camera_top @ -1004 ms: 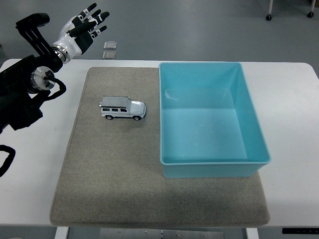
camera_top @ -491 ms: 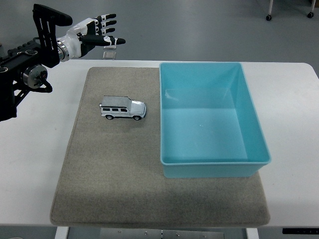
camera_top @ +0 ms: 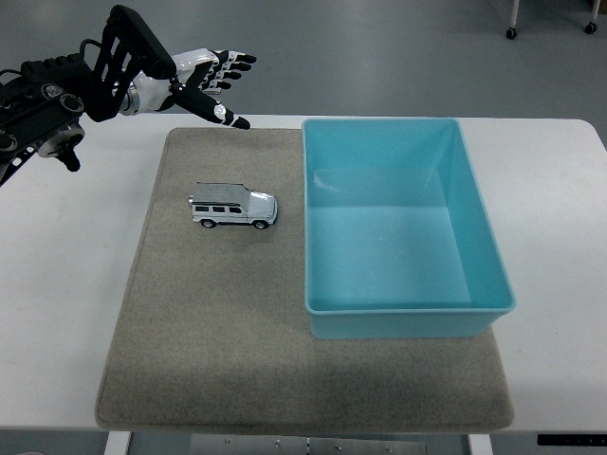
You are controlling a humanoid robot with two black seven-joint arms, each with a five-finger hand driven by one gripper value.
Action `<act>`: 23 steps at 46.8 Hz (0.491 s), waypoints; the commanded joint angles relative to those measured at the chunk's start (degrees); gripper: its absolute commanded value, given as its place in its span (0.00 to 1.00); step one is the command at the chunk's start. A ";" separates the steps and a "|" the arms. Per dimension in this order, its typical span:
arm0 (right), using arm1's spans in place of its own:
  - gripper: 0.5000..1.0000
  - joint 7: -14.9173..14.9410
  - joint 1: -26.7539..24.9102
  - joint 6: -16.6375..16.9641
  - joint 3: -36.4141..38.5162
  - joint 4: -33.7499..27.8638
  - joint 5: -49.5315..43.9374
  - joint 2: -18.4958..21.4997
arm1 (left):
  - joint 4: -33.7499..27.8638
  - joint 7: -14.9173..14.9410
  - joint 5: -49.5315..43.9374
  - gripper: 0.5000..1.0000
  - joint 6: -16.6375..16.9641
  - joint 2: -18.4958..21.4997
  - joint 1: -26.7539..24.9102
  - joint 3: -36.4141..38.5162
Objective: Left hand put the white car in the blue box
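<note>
1. Since the earlier frames the left robot hand (camera_top: 204,78) has swung rightward and lower, from above the tabletop's far left corner to a spot over the far edge of the mat; the car and the box have not shifted.
2. One white car (camera_top: 233,206) stands on its wheels on the grey mat (camera_top: 218,332), in the mat's far left part.
3. Its long axis runs left to right across the picture, almost parallel to the tabletop's near edge. The lower bonnet end points right, toward the box; the boxy rear end points left.
4. One blue box (camera_top: 403,227) sits on the right part of the mat, open side up, with nothing visible inside. The car is near its left wall but clearly apart from it.
5. The left robot hand is above and beyond the car, well apart from it. Its fingers (camera_top: 230,121) are spread wide and stretched out to the right, holding nothing; one dark fingertip reaches down over the mat's far edge.
6. The black left arm (camera_top: 57,90) comes in from the upper left corner.
7. One mat lies on the white tabletop (camera_top: 57,284), which shows bare on both sides of it.
8. The right arm is out of view.
</note>
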 commanded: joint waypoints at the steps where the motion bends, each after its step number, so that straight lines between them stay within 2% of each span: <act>1: 0.87 -0.03 0.04 0.00 0.00 0.00 0.00 0.00 | -2.19 0.00 4.77 0.99 -0.51 0.89 -0.35 0.00; 4: 0.87 0.05 0.04 0.00 0.00 0.00 0.00 0.00 | -3.86 0.00 9.07 0.99 -1.48 1.51 -0.88 0.00; 8: 0.87 -0.03 0.04 0.00 0.00 0.00 0.00 0.00 | -5.54 0.09 13.74 0.99 -4.64 2.47 -1.85 0.00; 15: 0.87 0.05 0.04 0.00 0.00 0.00 0.00 0.00 | -5.80 0.53 23.23 0.99 -7.72 2.92 -2.90 0.00; 23: 0.87 -0.03 0.04 0.00 0.00 0.00 0.00 0.00 | -6.85 0.53 30.18 0.99 -14.04 3.53 -3.70 0.00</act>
